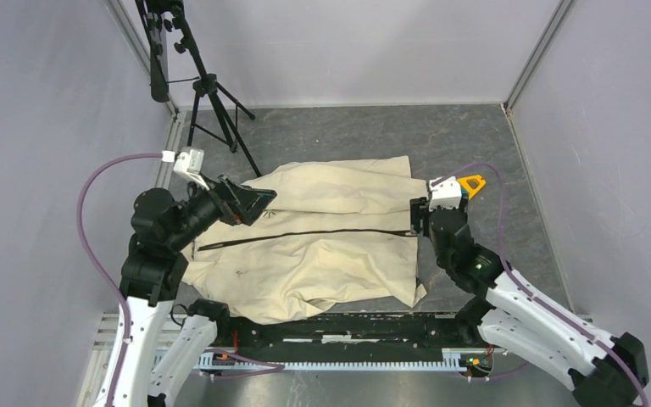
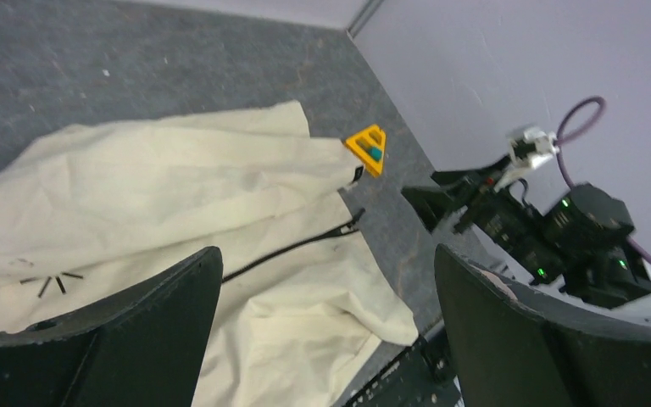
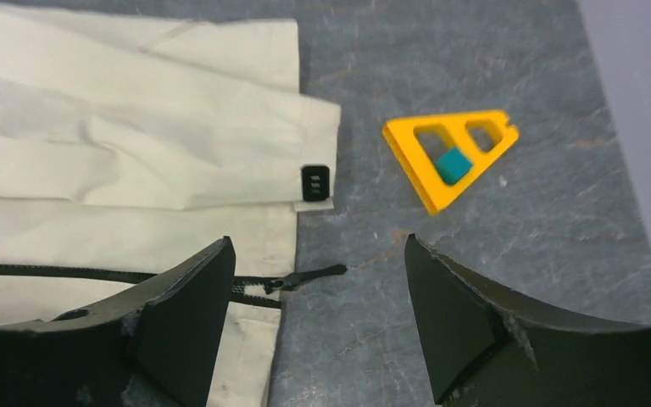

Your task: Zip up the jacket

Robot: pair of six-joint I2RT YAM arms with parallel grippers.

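The cream jacket lies flat on the grey table, its dark zipper line running left to right. In the right wrist view the zipper pull sticks out past the jacket's hem onto the table, below the small black hem tag. My right gripper is open and empty, still well above the table near the jacket's right edge. My left gripper is open and empty, raised above the jacket's left part; its view shows the jacket and zipper below.
A yellow triangular piece with a teal block lies on the table right of the jacket, also in the right wrist view. A black tripod stands at the back left. A black rail runs along the near edge.
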